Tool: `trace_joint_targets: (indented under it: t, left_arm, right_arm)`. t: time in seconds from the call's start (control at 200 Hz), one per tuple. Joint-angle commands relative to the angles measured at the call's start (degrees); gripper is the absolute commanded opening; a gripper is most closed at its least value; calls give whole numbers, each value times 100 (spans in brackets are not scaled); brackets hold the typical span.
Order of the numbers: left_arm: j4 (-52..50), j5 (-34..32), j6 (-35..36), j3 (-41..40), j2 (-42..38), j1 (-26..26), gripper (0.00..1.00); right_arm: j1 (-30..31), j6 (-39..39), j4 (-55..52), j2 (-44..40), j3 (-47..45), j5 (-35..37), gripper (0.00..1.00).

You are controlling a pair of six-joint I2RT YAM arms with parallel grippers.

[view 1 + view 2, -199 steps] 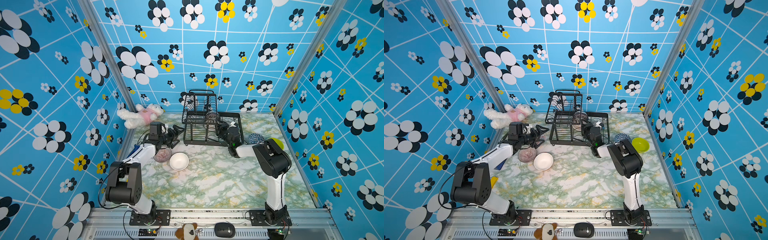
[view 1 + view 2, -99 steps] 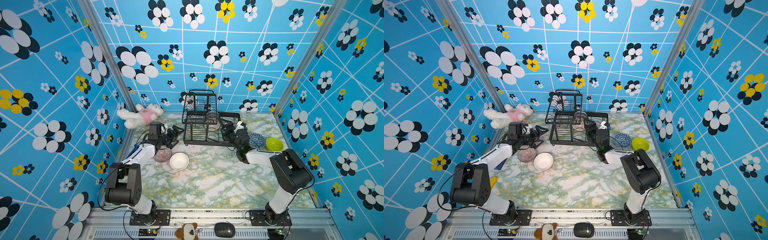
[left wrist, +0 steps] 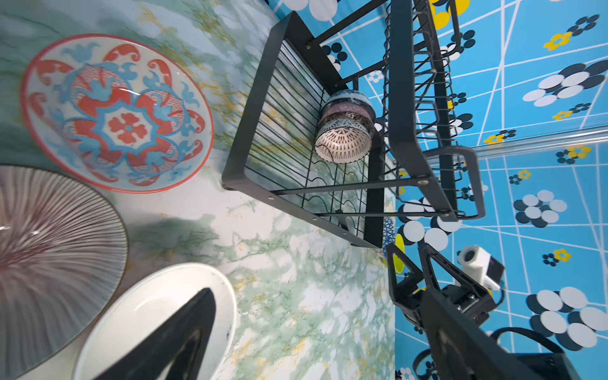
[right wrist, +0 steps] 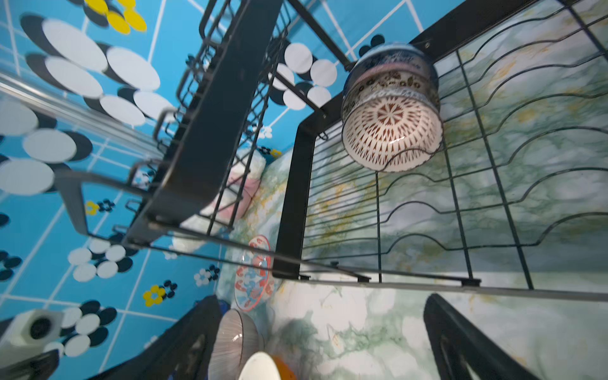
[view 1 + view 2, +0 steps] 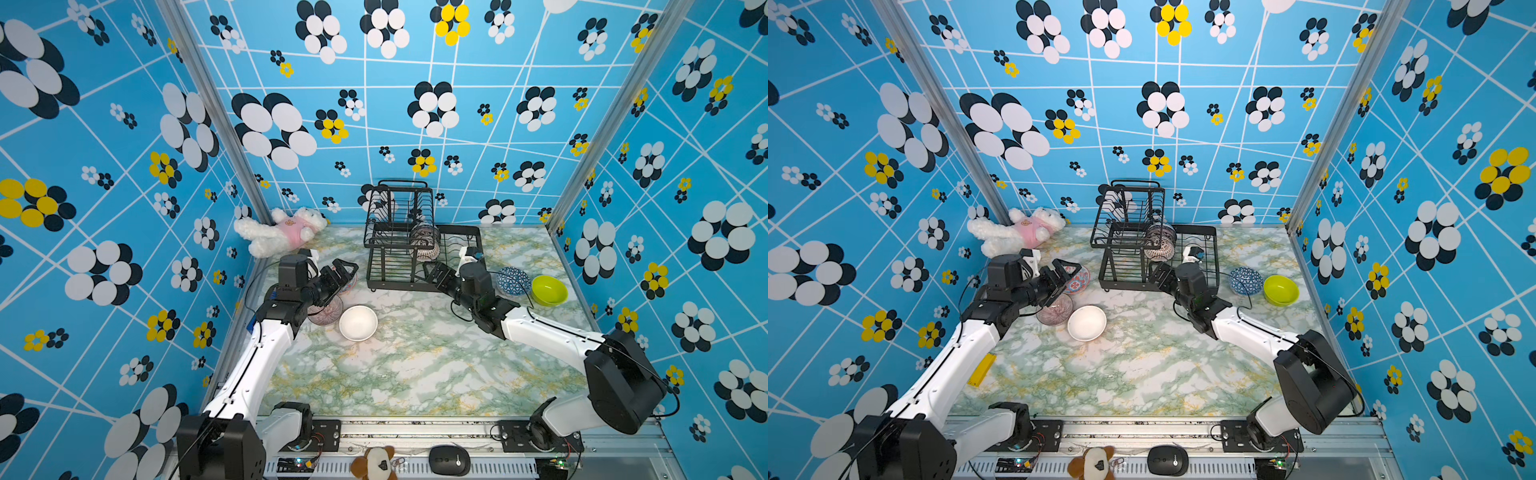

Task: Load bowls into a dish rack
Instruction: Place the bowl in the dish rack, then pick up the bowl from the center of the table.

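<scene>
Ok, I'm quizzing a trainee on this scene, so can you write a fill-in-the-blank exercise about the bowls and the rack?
The nested bowls in the dish rack stand in its ___ tray.
The plain white bowl rests on the ___.
The lime green bowl sits on the robot's ___ side.
The right gripper has its fingers ___.
Missing words: lower, table, right, open.

The left arm (image 5: 249, 365) and right arm (image 5: 548, 332) are showing white tubes and black joints; thin black cables (image 5: 246, 291) are running along them.
</scene>
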Motion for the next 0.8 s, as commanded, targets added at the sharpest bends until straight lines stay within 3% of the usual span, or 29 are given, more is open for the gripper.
trace_joint_targets:
  t: [0.0,0.2,0.5,0.8]
  left_arm:
    - [-1060,-516,641,-220,-351,-71,99]
    - [-1569,-591,746,-647,-885,-114,99]
    - [-1549,-558,664,-1206,-1316,-137,99]
    - [-1286,-492,650,-1372,-1235,-124,99]
  right_arm:
    - [503,-1115,-1358,147,382,725,99]
    - [1385,-1274,-1773,615,838,1147,99]
    - [1915,-1129,-2106,1820,1801,661,98]
    - [1984,-1055,-2675,2602,2663,210,63]
